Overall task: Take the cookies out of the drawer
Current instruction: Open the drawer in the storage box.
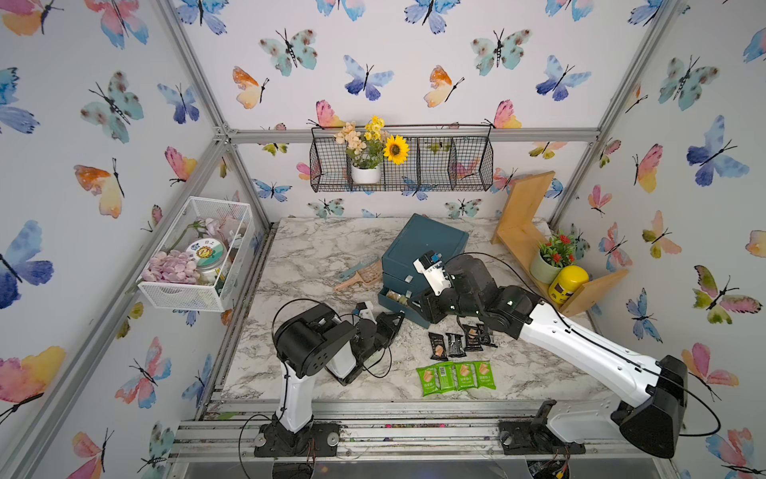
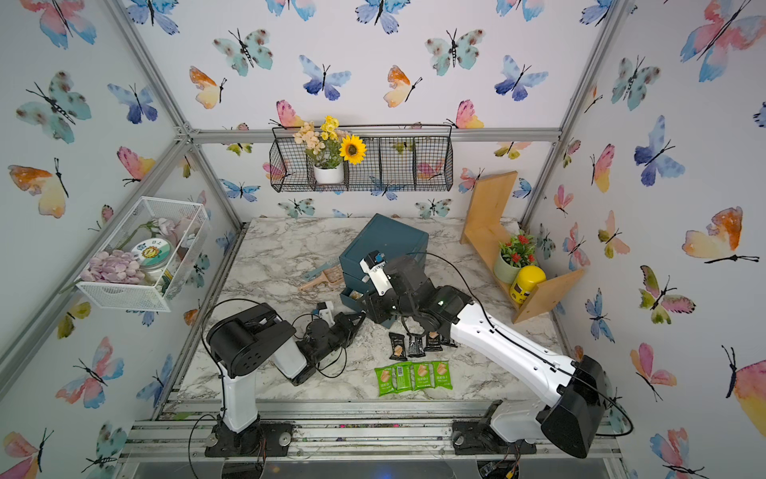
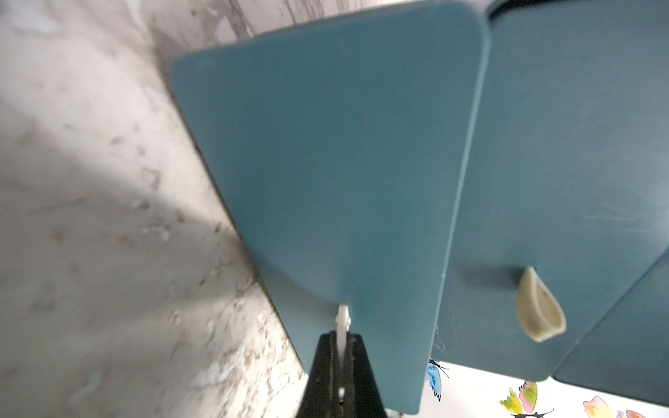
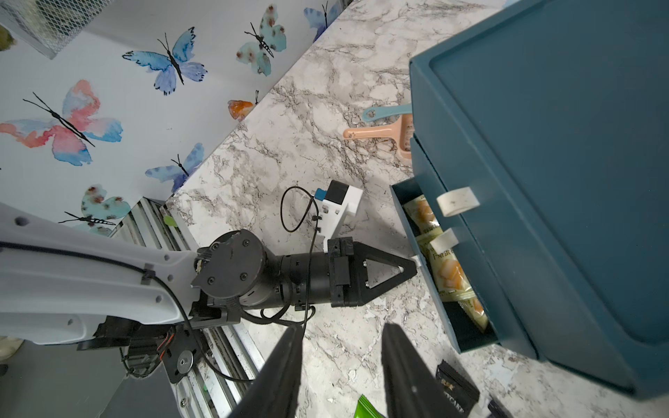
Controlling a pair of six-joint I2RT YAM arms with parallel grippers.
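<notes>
Presently the left gripper [image 3: 342, 338] is seen fully closed on the white pull tab [image 3: 343, 318] of the lowest drawer [image 4: 478, 343]. The drawer stands partly drawn out of the teal cabinet [image 4: 561, 144]. Just beyond the fingertips, inside the drawer, the remaining cookies [image 4: 449, 275] are found: pale yellow packets, overlapped along the narrow slot.

The right gripper [image 4: 342, 365] is noted with jaws about half apart and nothing between them. It is held over the marble table [image 4: 325, 108], a little short of the drawer front. Close beneath and behind its fingers, black packets [image 1: 456, 344] and green packets [image 1: 456, 375] are laid in two rows, already out.

Risks, as judged:
- The tab is thin and is pinched near its end, so it could be lost from the grip if it is pulled at an angle.
- The cabinet sits askew and looks light. It could be dragged or tipped by a further pull, rather than the drawer being slid.
- The opening is narrow, and the middle drawer's tab [image 4: 443, 240] overhangs the packets. The right fingers could be snagged there on the way in.
- The wrappers look slick and overlapped, so two could be lifted together or one dropped back.
- The two grippers are close together, so contact between them is possible during the reach.
- The black row could be scattered on withdrawal.
</notes>
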